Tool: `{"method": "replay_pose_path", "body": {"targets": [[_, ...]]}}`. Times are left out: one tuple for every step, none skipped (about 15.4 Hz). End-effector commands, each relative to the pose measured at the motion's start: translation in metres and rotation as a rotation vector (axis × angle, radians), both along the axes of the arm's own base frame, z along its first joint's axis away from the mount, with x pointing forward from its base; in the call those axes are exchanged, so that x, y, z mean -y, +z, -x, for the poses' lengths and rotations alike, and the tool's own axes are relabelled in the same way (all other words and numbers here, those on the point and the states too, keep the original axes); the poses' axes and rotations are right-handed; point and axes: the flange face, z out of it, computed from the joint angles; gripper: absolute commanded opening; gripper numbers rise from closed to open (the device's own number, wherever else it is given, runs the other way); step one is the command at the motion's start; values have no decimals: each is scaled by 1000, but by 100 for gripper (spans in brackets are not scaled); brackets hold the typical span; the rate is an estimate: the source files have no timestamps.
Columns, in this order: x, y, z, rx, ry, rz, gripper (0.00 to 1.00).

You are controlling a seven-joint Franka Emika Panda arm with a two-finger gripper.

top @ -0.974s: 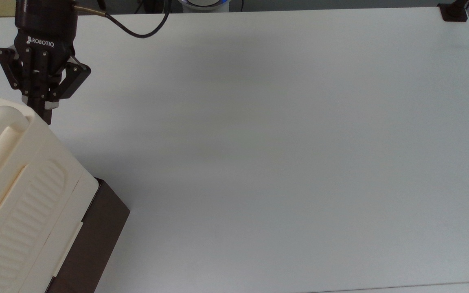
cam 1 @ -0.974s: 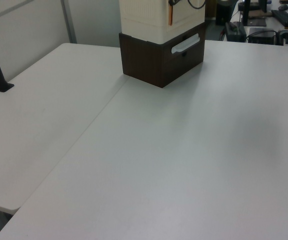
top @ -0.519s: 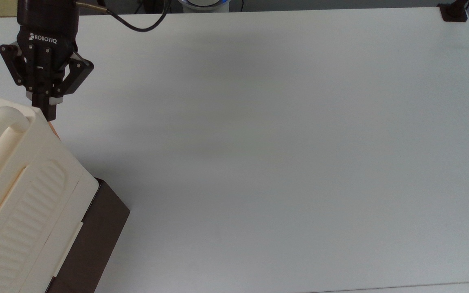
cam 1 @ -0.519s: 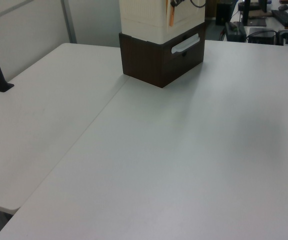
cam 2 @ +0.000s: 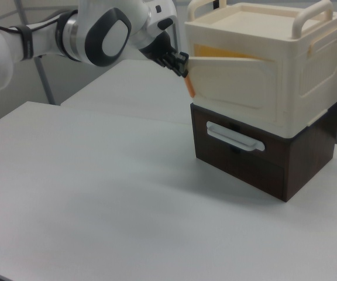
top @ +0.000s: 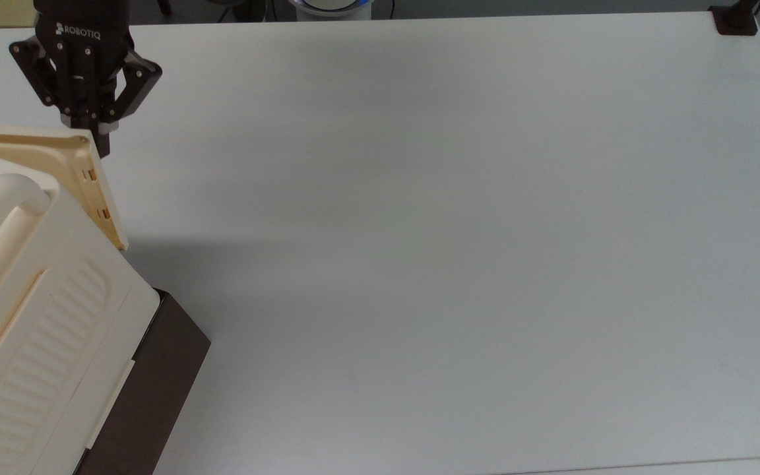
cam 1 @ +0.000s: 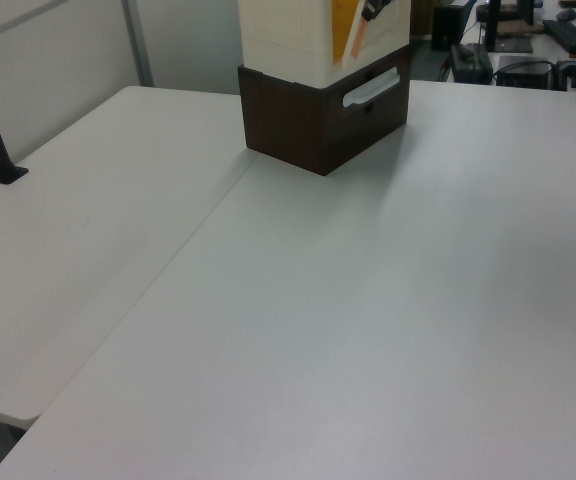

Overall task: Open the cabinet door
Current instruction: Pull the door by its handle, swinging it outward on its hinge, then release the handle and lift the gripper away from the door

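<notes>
Top view cuts the cabinet (top: 37, 316) off at the frame's left and bottom edges, but its rounded handle, ribbed cream panel, open door and one dark brown corner can be seen. The hand (top: 97, 146) sits well up the frame from that corner of the box, its black fingers drawn together at the outer edge of the cabinet door (top: 57, 165); whether they pinch the rim or merely press against it cannot be told. The door swings out from the cabinet at an angle, its recessed inner face and small brownish slots turned up toward this camera.

In the right view the hand (cam 2: 182, 63) meets the door (cam 2: 233, 61) at its free corner, with the door slanting away from the hand toward the cabinet (cam 2: 262, 88); the white arm behind the hand runs out of the frame's left side. Below the hand hangs open air, then bare table (cam 2: 98, 193).

Left view crops the cabinet (cam 1: 308, 60) at the top edge, hiding most of the door (cam 1: 346, 25).

Beyond the hand, away from the cabinet, the table (top: 452, 231) stretches wide and flat to its far edges.
</notes>
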Motion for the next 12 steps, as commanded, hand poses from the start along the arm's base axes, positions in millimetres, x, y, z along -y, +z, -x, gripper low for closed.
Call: {"method": "replay_pose_path", "body": {"targets": [[44,-40,23,-192,3,16,7],[45,-37,27,-209,14,17,8],[49,-34,32,-222,16,16,12],[54,-29,37,-224,7,10,21],[56,-23,42,-222,3,5,26],[61,-21,46,-229,-3,1,40],[63,-20,48,-236,-8,-5,61],[65,-15,52,-234,-12,-6,71],[69,-13,55,-239,-19,-8,88],[72,-12,60,-253,-23,-14,97],[75,-10,65,-267,-27,-20,100],[80,-7,71,-283,-32,-24,100]]}}
